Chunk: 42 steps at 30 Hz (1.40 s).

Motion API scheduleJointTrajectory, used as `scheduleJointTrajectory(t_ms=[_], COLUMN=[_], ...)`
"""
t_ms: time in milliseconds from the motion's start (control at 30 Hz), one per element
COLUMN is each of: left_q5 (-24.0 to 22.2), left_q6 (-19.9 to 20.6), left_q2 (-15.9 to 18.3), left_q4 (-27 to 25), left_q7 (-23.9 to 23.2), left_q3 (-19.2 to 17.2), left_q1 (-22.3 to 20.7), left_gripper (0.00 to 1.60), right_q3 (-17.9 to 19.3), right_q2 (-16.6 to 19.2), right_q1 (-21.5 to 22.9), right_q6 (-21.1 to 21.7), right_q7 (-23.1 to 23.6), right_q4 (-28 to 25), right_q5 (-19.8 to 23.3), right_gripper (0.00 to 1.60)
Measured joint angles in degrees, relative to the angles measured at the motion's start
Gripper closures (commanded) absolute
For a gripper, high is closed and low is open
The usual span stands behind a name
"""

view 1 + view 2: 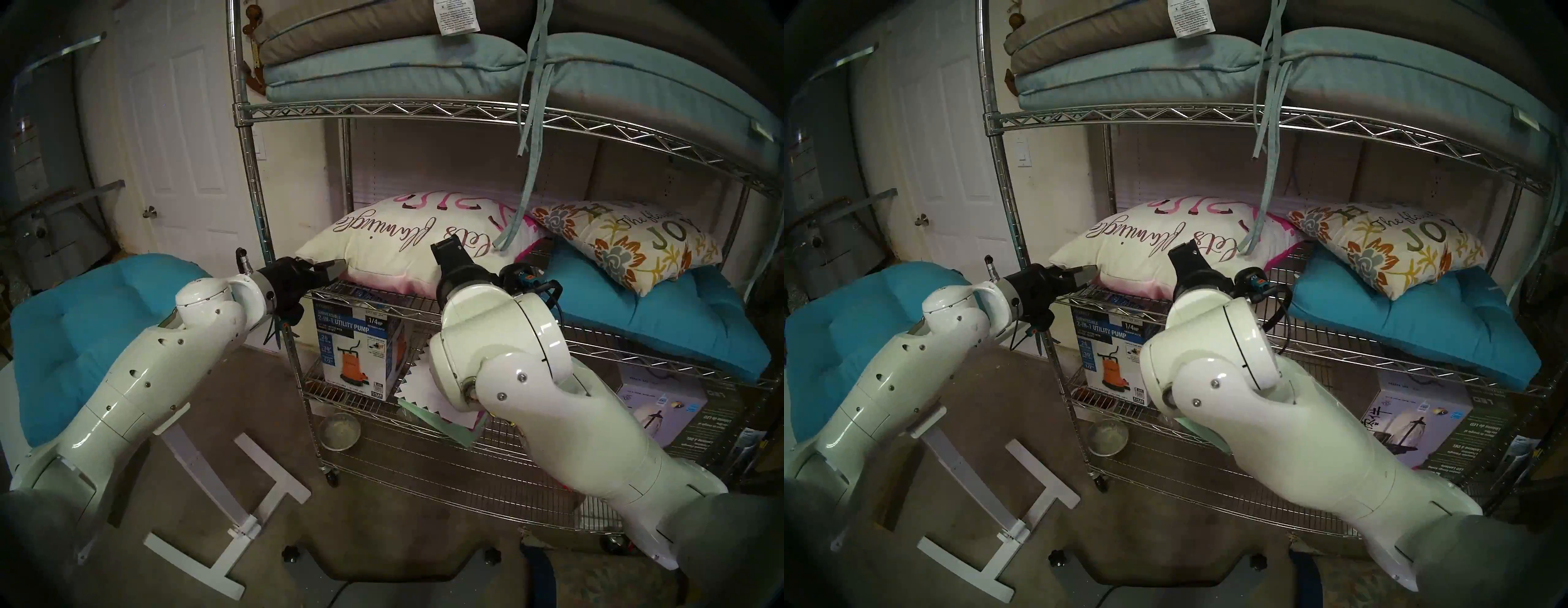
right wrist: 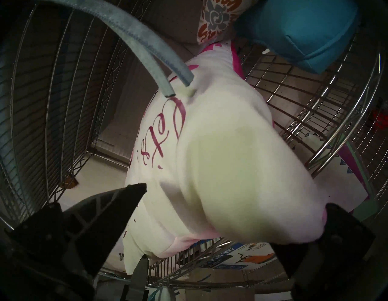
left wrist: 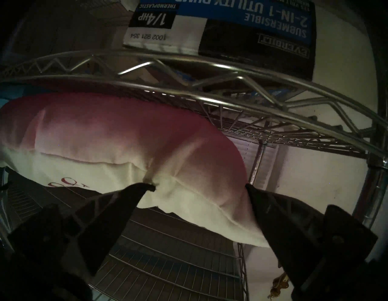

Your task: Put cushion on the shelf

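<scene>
A white cushion (image 1: 394,242) (image 1: 1136,250) with pink script and a pink underside lies on the left half of the middle tier of the chrome wire shelf (image 1: 382,111) (image 1: 1166,116). My left gripper (image 1: 337,269) (image 1: 1087,271) is open at the cushion's front left corner. In the left wrist view that corner (image 3: 147,147) sits between the spread fingers, whose tips touch the fabric, with the gripper (image 3: 198,187) just off the shelf rim (image 3: 210,69). My right gripper (image 1: 454,259) (image 1: 1187,254) is open over the cushion's front right part (image 2: 231,157), jaws wide (image 2: 235,197).
A floral cushion (image 1: 628,242) lies on a teal cushion (image 1: 662,327) at the tier's right. Blue-grey ties (image 1: 526,170) hang from stacked cushions (image 1: 382,72) above. A pump box (image 1: 360,348) and glass bowl (image 1: 339,431) sit below. Another teal cushion (image 1: 85,322) rests on a small white table (image 1: 237,488).
</scene>
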Motion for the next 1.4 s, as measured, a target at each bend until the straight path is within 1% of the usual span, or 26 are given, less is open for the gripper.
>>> scheduleJointTrajectory(t_ms=[33, 67, 100, 267, 567, 600, 633, 667, 700, 733, 933, 1167, 1400], left_q5=[-0.09, -0.22, -0.34, -1.7, -3.96, -4.07, -4.23, -4.28, -4.34, -4.36, -4.25, -3.03, -2.81], left_q6=[0.0, 0.0, -0.01, -0.18, -0.93, -1.09, -1.38, -1.54, -1.7, -1.81, -2.08, -1.59, -1.38], left_q2=[0.14, 0.23, 0.32, 0.6, -0.33, -0.37, -0.43, -0.47, -0.5, -0.53, -0.73, -0.79, -1.12], left_q4=[-0.15, -0.26, -0.36, -0.67, -1.26, -1.4, -1.66, -1.85, -2.05, -2.2, -3.58, -4.9, -5.72], left_q7=[-0.12, -0.19, -0.27, -0.41, -3.17, -3.43, -3.91, -4.32, -4.72, -5.02, -7.9, -11.78, -15.65], left_q3=[-0.1, -0.19, -0.29, -1.13, -1.88, -1.9, -1.93, -1.94, -1.96, -1.97, -1.96, -2.04, -2.92], left_q1=[0.22, 0.39, 0.56, 1.06, 1.02, 1.02, 1.03, 1.03, 1.04, 1.05, 1.19, 1.74, 2.24], left_gripper=[0.83, 0.83, 1.6, 1.6, 1.6, 1.13, 0.82, 0.82, 0.03, 0.0, 0.0, 0.0, 0.0], right_q3=[0.0, 0.0, 0.0, 0.04, 0.15, 0.16, 0.17, 0.18, 0.19, 0.2, 0.2, 0.28, 0.32], right_q2=[-0.09, -0.16, -0.23, -0.49, -0.83, -0.85, -0.88, -0.89, -0.91, -0.93, -1.1, -1.23, -1.41], right_q1=[0.0, 0.0, 0.0, -0.02, -0.21, -0.24, -0.3, -0.34, -0.37, -0.4, -0.64, -0.95, -1.26], right_q6=[0.04, 0.07, 0.1, 0.22, 0.13, 0.1, 0.04, 0.0, -0.03, -0.06, -0.27, -0.4, -0.56], right_q7=[-0.05, -0.08, -0.12, -0.25, -0.27, -0.26, -0.22, -0.2, -0.17, -0.14, 0.03, 0.17, 0.32], right_q4=[0.05, 0.1, 0.15, 0.28, 0.28, 0.28, 0.27, 0.27, 0.27, 0.26, 0.2, 0.14, 0.06], right_q5=[-0.03, -0.07, -0.11, -0.36, -0.69, -0.71, -0.77, -0.81, -0.85, -0.87, -0.98, -0.99, -1.01], right_gripper=[0.0, 0.0, 0.0, 0.0, 0.0, 0.0, 0.0, 0.0, 0.0, 0.0, 0.0, 0.0, 0.0])
